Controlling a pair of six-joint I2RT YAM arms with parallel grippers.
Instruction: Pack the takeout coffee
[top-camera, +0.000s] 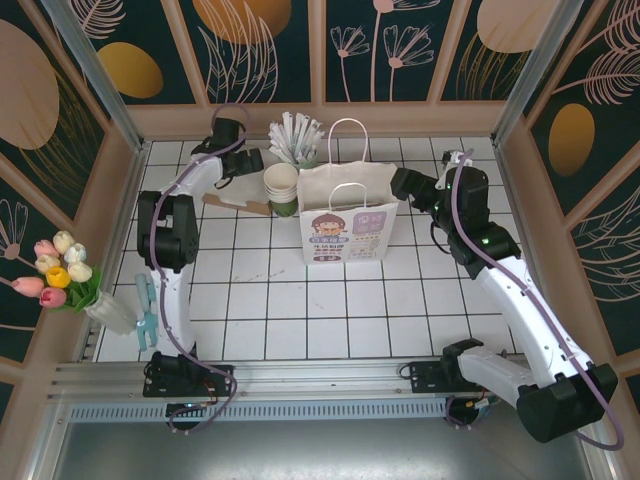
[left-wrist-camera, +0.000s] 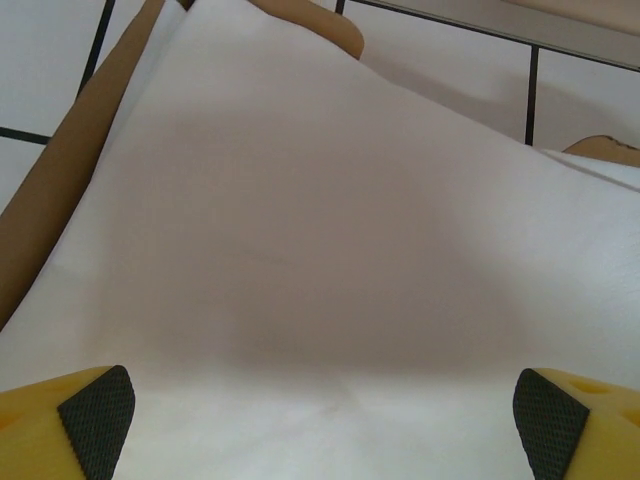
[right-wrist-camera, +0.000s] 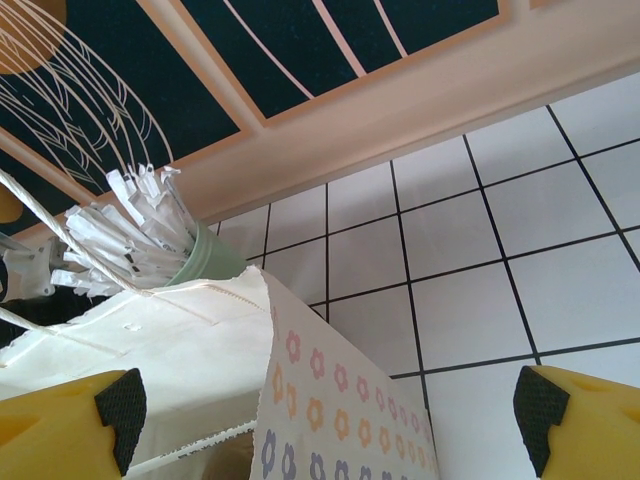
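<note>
Bag (top-camera: 347, 225) centre; coffee cup (top-camera: 283, 190) just left; straw holder (top-camera: 297, 140) behind cup.

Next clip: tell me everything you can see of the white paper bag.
The white paper bag stands upright on the tiled table with its mouth open and two white cord handles raised. The front carries a cartoon face with purple and green labels. In the right wrist view its side panel shows small flower prints. The takeout coffee cup sits close at its left edge; contact is unclear.
</note>
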